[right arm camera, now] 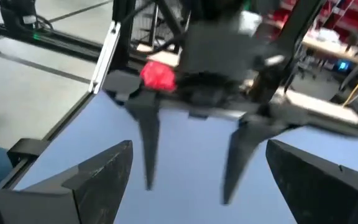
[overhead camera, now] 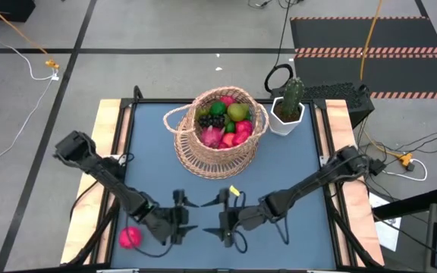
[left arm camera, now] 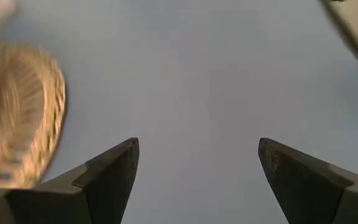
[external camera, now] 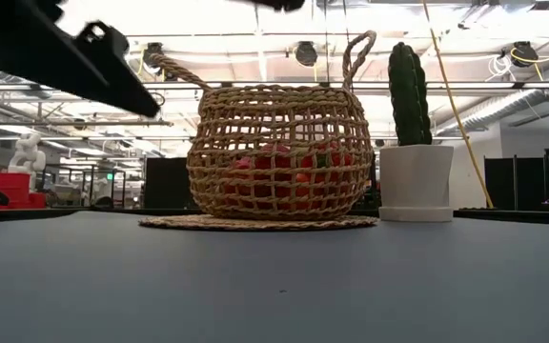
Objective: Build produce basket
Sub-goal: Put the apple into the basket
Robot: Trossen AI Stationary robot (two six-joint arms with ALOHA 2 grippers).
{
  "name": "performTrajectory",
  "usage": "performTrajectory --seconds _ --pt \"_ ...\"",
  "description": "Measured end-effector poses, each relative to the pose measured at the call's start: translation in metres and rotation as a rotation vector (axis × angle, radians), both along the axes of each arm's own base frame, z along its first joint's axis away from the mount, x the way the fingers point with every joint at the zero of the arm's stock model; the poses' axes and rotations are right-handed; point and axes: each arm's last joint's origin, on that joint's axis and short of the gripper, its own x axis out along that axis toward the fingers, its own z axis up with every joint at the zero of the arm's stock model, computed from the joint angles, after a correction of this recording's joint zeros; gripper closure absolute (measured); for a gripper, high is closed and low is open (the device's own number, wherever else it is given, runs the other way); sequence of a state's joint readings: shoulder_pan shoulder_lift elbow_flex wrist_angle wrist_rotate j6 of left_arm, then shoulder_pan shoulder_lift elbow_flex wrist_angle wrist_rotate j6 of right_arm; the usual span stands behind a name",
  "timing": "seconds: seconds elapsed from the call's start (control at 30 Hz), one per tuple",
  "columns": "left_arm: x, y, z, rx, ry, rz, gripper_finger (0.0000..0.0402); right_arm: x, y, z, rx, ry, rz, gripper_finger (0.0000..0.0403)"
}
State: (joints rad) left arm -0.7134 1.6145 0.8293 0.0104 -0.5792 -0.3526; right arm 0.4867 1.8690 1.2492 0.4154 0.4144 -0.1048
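Wicker basket (overhead camera: 220, 135) w/ toy produce (overhead camera: 224, 121) at table's far centre, beside potted cactus (overhead camera: 289, 106). Left gripper (overhead camera: 187, 216) & right gripper (overhead camera: 212, 218) face each other near front edge, both wide, empty. Pink fruit (overhead camera: 130, 237) lies front-left.

The basket (left arm camera: 17, 118) is blurred and cut off in the left wrist view. Its weave hides most produce (external camera: 284, 171) in the low view.
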Motion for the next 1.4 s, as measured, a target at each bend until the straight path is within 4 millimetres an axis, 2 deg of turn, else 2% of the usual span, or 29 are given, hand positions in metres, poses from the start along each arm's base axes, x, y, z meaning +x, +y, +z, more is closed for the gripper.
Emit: performTrajectory --seconds 0.13,0.27,0.37,0.43,0.57,0.73,0.87,1.17,1.4 --pt "0.008 0.008 0.007 -0.159 0.074 0.181 0.0069 0.006 0.007 -0.030 0.052 0.068 0.011 0.0039" --pt "0.003 0.015 0.008 -0.339 0.165 0.387 0.0069 0.013 0.015 -0.066 0.064 0.098 0.034 0.0039" --pt "-0.009 0.015 0.001 -0.441 0.375 0.432 0.0069 0.016 0.020 -0.088 0.071 0.098 0.039 0.0039" --pt "-0.019 0.012 -0.003 -0.516 0.549 0.455 0.0069 0.017 0.024 -0.095 0.077 0.085 0.046 0.0039" --pt "-0.039 0.004 -0.007 -0.616 0.822 0.536 0.0069 0.019 0.023 -0.093 0.058 0.059 0.055 0.0039" --pt "-0.051 0.004 0.000 -0.636 0.911 0.580 0.0069 0.026 0.008 -0.078 0.067 0.005 0.039 0.0039" --pt "-0.063 -0.003 0.009 -0.714 1.055 0.534 0.0069 0.029 0.000 -0.073 0.170 0.034 0.045 0.0039" --pt "-0.101 -0.023 0.020 -0.715 1.127 0.601 0.0069 0.024 0.001 -0.082 0.192 0.144 0.049 0.0039" --pt "-0.122 -0.034 0.019 -0.645 1.090 0.574 0.0068 0.023 0.007 -0.079 0.224 0.120 0.060 0.0039"
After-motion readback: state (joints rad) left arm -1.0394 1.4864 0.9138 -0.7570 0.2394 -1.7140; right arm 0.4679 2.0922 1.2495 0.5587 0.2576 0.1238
